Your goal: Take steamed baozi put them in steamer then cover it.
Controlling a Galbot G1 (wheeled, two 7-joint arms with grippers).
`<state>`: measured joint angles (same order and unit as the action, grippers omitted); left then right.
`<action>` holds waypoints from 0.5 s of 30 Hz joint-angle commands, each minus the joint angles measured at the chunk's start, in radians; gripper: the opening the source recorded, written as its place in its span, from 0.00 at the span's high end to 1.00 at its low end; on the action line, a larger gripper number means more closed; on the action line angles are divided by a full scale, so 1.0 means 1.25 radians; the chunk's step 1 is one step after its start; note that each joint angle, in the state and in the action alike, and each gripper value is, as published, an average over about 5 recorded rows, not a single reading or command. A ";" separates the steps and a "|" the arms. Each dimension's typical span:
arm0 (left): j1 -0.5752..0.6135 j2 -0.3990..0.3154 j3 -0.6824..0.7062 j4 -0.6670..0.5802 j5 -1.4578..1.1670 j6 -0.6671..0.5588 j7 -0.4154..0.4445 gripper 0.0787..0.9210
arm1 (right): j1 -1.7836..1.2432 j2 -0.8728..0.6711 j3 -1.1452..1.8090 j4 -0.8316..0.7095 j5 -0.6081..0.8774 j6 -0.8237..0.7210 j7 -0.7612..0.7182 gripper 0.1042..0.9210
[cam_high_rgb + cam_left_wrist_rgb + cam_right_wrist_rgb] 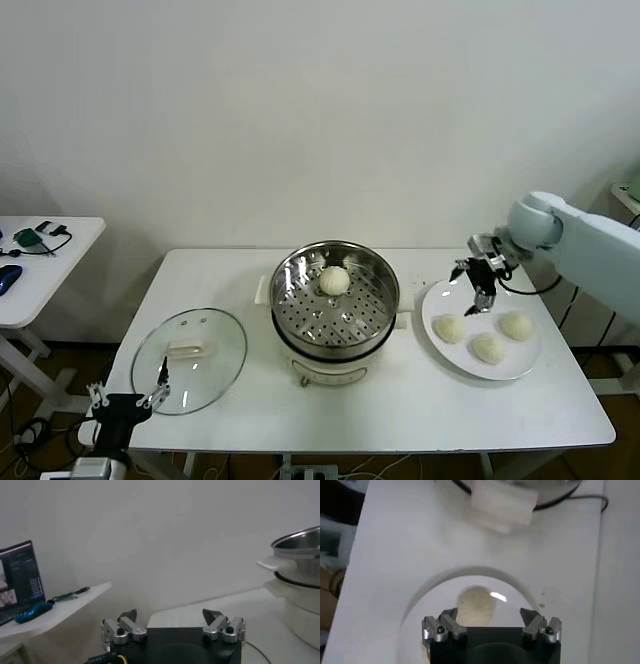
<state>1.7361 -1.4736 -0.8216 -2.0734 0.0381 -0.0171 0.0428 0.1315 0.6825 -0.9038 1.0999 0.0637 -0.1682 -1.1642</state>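
Observation:
The steamer (335,305) stands mid-table with one steamed baozi (334,280) on its perforated tray. Three more baozi lie on a white plate (528,358) to the right: one at the plate's left (449,328), one in front (489,348), one at the right (516,325). My right gripper (478,290) hangs open just above the plate's rear left, empty. In the right wrist view a baozi (476,605) lies below the open right gripper (490,614). The cover (190,358) lies flat on the table's left. My left gripper (128,400) waits open off the front left corner.
A small white side table (60,262) with a few items stands to the far left. In the left wrist view the steamer (300,575) is off to one side of the left gripper (171,616), and a dark screen (20,575) sits on the side table.

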 commanded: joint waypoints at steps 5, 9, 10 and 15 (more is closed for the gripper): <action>0.005 -0.001 -0.004 0.005 0.007 0.000 -0.001 0.12 | -0.147 0.097 0.151 -0.177 -0.084 -0.019 -0.010 0.12; 0.004 -0.003 -0.005 0.008 0.007 0.000 -0.001 0.12 | -0.145 0.141 0.154 -0.210 -0.103 -0.011 -0.012 0.12; 0.004 -0.003 -0.005 0.009 0.006 0.000 -0.001 0.12 | -0.145 0.150 0.154 -0.217 -0.108 -0.009 -0.012 0.12; 0.004 -0.005 -0.007 0.011 0.003 -0.001 -0.001 0.12 | -0.142 0.192 0.162 -0.257 -0.129 0.005 -0.015 0.12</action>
<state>1.7397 -1.4786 -0.8285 -2.0616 0.0444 -0.0181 0.0415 -0.0010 0.8467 -0.7527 0.8714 -0.0531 -0.1623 -1.1810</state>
